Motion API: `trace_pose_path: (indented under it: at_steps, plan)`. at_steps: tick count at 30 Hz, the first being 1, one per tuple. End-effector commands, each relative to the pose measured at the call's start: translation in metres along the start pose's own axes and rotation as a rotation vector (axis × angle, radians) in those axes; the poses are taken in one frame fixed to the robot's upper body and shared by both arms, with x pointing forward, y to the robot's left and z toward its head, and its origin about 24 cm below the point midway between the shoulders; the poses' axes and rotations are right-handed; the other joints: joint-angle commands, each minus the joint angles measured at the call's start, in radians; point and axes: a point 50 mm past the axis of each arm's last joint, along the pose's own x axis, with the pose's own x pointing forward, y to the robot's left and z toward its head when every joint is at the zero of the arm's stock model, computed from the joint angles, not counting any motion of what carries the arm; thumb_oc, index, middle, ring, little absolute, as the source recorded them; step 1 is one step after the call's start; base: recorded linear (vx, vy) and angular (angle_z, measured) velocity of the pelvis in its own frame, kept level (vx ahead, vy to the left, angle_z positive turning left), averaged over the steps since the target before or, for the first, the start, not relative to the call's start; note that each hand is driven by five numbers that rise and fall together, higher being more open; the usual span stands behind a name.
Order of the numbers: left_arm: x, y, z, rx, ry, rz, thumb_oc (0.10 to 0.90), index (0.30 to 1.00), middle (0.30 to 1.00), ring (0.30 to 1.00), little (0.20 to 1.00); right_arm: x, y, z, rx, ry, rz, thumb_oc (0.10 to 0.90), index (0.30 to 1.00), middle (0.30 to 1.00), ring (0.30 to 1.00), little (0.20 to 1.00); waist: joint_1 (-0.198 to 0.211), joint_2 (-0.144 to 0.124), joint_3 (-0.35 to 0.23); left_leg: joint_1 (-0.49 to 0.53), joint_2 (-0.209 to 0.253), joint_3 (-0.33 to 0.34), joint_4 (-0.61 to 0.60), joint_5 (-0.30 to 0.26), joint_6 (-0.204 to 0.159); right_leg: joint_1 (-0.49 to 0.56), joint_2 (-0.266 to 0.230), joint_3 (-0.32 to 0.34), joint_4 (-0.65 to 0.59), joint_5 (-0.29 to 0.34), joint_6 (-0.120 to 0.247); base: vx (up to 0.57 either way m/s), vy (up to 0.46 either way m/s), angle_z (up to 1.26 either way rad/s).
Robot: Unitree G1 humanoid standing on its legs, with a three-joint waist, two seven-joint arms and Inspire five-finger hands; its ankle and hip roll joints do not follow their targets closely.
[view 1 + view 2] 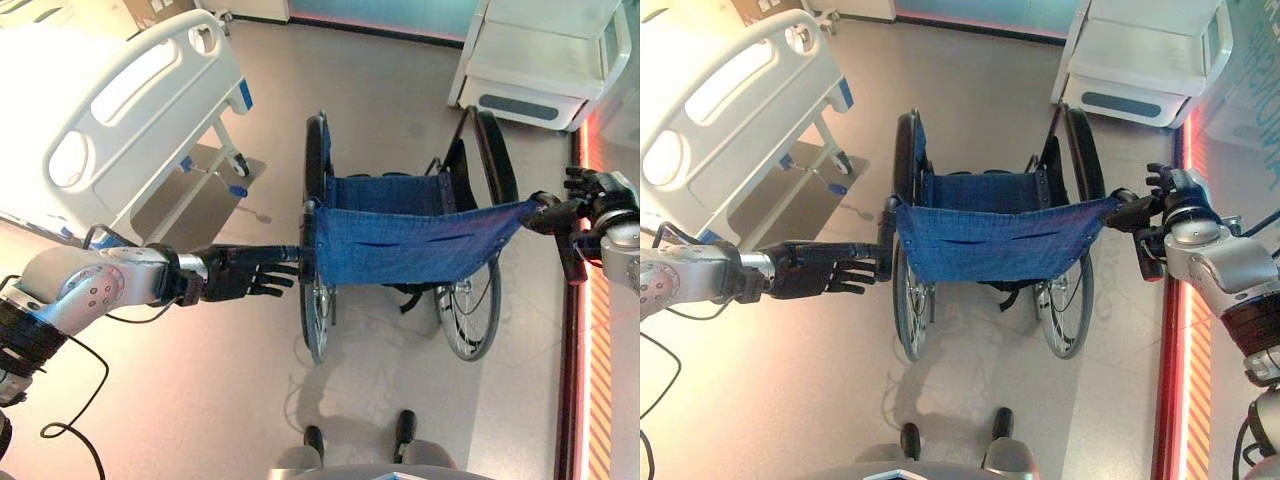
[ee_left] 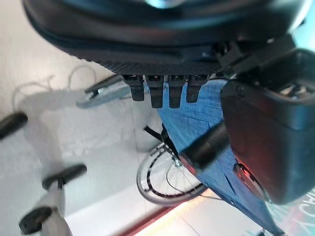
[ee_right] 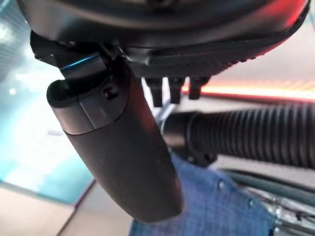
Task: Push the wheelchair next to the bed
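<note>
Wheelchair [image 1: 405,240] sits centre, bed [image 1: 110,110] far left, well apart. Left hand [image 1: 240,272] reaches its handle with fingers nearly straight, not gripping. Right hand [image 1: 1170,195] curls round the right handle [image 3: 246,132], ready to push.

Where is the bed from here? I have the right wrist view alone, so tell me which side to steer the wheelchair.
Observer: The white hospital bed with a moulded plastic end board stands to the robot's front left, apart from the blue fabric-backed wheelchair.
Operator: Report the left hand.
Observer: The left hand points straight fingers at the wheelchair's left black push handle, which lies between its thumb and fingers.
Operator: Name anything ahead on the right.
Observer: A white cabinet-like unit stands beyond the wheelchair, to the right and apart from it.
</note>
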Motion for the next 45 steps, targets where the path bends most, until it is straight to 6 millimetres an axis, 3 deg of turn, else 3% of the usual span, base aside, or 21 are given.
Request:
trace_pose_path:
  at_steps: [1,6,12,32,45]
  plan:
    - [-0.036,0.033,0.054,0.127,-0.205,0.223,0.8,0.9,0.9,0.9,0.9,-0.012,-0.045,0.07,-0.024,-0.249,-0.189,0.8,0.9,0.9,0.9,0.9,-0.001,-0.012,-0.049,-0.071,0.002,-0.01,-0.003,0.054,-0.032,0.054,-0.034,-0.013,0.001,-0.047,0.057,-0.03,-0.004,-0.01]
    - [-0.048,0.044,0.056,0.109,-0.242,0.213,0.8,0.9,0.9,0.9,0.9,-0.015,-0.054,0.068,-0.009,-0.248,-0.185,0.8,0.9,0.9,0.9,0.9,-0.002,-0.005,-0.047,-0.075,-0.001,-0.013,-0.003,0.053,-0.033,0.053,-0.036,-0.015,0.001,-0.049,0.055,-0.02,0.0,-0.01]
    - [-0.041,0.026,0.066,0.075,-0.319,0.109,0.8,0.9,0.9,0.9,0.9,-0.013,-0.05,0.069,-0.006,-0.252,-0.174,0.8,0.9,0.9,0.9,0.9,-0.002,0.002,-0.044,-0.079,-0.006,-0.023,-0.003,0.051,-0.032,0.052,-0.036,-0.014,0.001,-0.05,0.053,-0.02,-0.005,0.06]
    - [-0.021,-0.01,0.072,0.116,-0.274,-0.078,0.8,0.9,0.9,0.9,0.9,-0.01,-0.039,0.073,0.0,-0.234,-0.168,0.8,0.9,0.9,0.9,0.9,-0.027,0.0,-0.018,-0.083,0.001,0.003,-0.003,0.058,-0.035,0.034,-0.029,0.006,0.001,-0.039,0.051,-0.01,-0.001,-0.01]
    - [-0.017,-0.017,0.078,0.14,-0.246,-0.089,0.8,0.9,0.9,0.9,0.9,-0.004,-0.048,0.072,0.019,-0.148,-0.214,0.8,0.9,0.9,0.9,0.9,-0.038,0.001,0.001,-0.087,0.001,0.014,-0.003,0.063,-0.036,0.023,-0.027,0.016,0.004,-0.033,0.049,-0.01,0.0,0.0]
